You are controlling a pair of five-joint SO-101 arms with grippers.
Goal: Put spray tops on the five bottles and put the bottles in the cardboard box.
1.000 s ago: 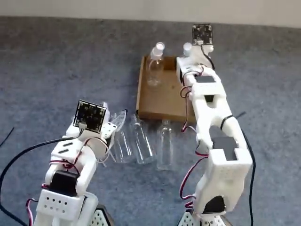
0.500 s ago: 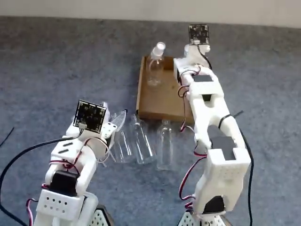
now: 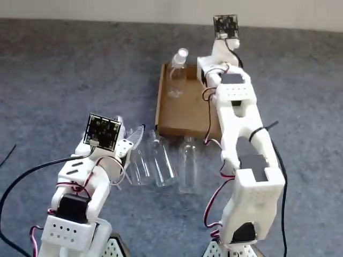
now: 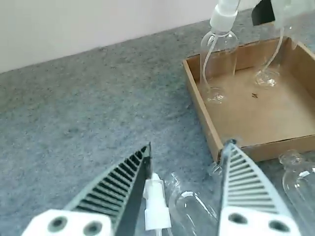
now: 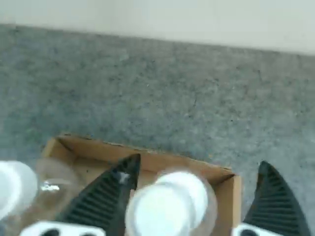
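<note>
While the left arm [image 3: 88,182] sat still, the right arm [image 3: 238,118] pushed out over the last second toward the far edge of the cardboard box [image 3: 182,115]. In the high view its wrist now hides the top of the second capped bottle [image 5: 167,204], which was peeking out beside it before.

Right wrist view: right gripper [image 5: 198,164] has its jaws spread, straddling that bottle, which stands in the box's far right corner. Its top sits closer to one jaw with a clear gap to the other, so it isn't clamped. My read: bottle two is delivered, or the arm is trimming the drop. Either way it's upright in the box.

First capped bottle [image 3: 176,77] hasn't moved. It's upright in the far left corner, near the second.

Left gripper [image 4: 188,145] is partly open, parked low over the stock outside the box. A white spray top [image 4: 155,199] sits between its jaws, close against one of them, not gripped. Can't tell if it's seated on a neck or loose.

Three uncapped bottles [image 3: 162,160] lie side by side on the carpet [image 3: 64,69], necks toward the box's near edge and just short of it. The leftmost is partly under the left gripper.

Score by my count: two of five done, three to cap and load. Likely next step is the right arm backing out of the box.

Surface is grey short-pile carpet. It looks soft, so standing bottles may rock. A pale wall [image 3: 107,8] runs along its far edge.
</note>
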